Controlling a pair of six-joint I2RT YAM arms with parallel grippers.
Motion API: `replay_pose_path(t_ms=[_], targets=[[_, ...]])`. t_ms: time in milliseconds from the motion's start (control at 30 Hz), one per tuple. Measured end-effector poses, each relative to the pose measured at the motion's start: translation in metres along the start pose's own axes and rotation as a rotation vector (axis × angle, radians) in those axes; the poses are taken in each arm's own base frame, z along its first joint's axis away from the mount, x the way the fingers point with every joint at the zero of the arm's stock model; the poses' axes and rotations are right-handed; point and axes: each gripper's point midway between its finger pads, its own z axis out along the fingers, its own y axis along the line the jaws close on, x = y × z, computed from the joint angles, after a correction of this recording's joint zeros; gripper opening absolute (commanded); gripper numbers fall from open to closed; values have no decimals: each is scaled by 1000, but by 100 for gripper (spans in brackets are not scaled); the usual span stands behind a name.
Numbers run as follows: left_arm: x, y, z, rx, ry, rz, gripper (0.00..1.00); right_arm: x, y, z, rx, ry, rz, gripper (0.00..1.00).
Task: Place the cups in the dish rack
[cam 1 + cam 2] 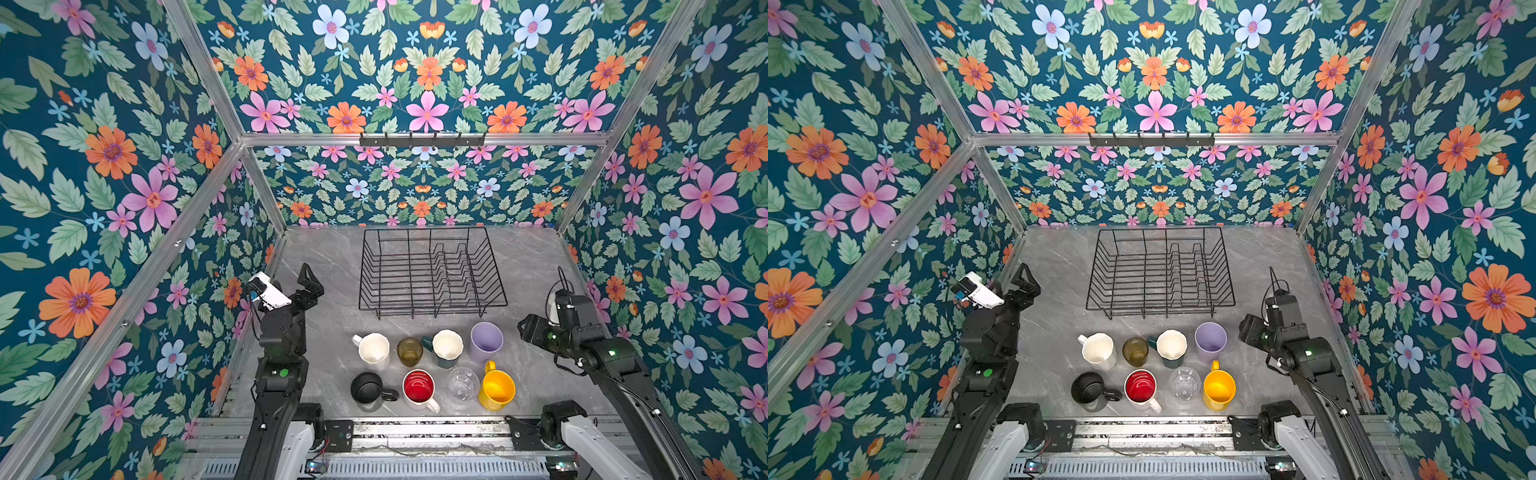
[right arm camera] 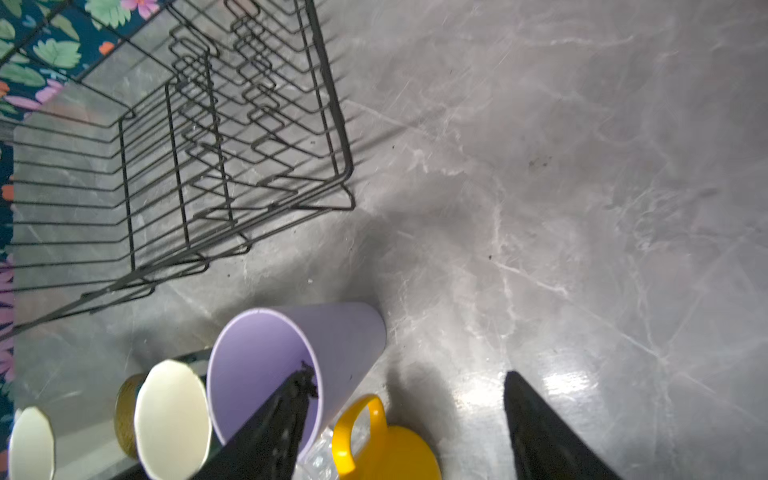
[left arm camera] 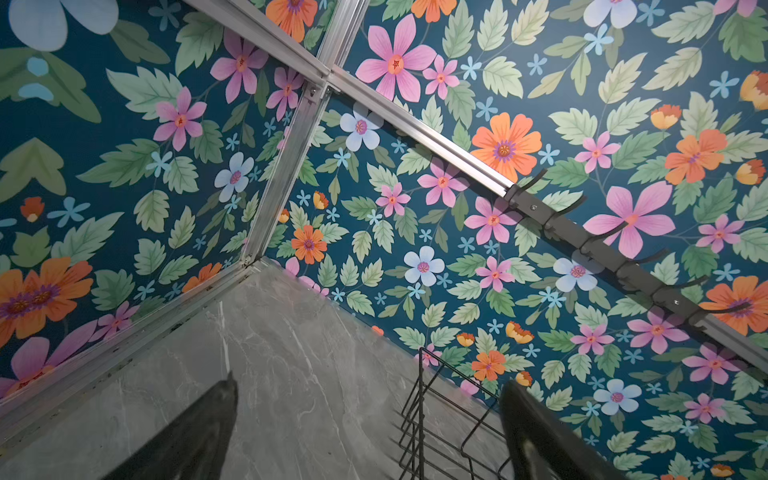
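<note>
Eight upright cups [image 1: 419, 386] stand in two rows on the grey table [image 1: 316, 332]. Beside the lilac tumbler [image 1: 486, 340], the right gripper [image 2: 407, 372] hovers, jaws apart, empty. Left gripper [image 3: 368, 381] gapes wide. Farthest back sits the dish rack [image 1: 432, 270].

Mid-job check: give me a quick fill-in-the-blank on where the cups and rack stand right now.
1. All ____ cups stand on the table, none in the dish rack.
2. The clear glass sits between the red-inside white mug and the ____ mug.
3. The right tool is nearest the ____ tumbler.
Missing words: eight; yellow; lilac.
</note>
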Motion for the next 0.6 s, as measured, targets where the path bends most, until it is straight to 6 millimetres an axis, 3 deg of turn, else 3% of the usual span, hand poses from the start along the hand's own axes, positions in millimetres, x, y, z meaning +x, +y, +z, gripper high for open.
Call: replay_pose_path(t_ms=[333,600], targets=[[5,4,-6,-7,12,-21,100,22,19,4,-88,96,-20,64],[7,6,-6,-10,19,-36,100,37,49,21,-57,170,-203,61]])
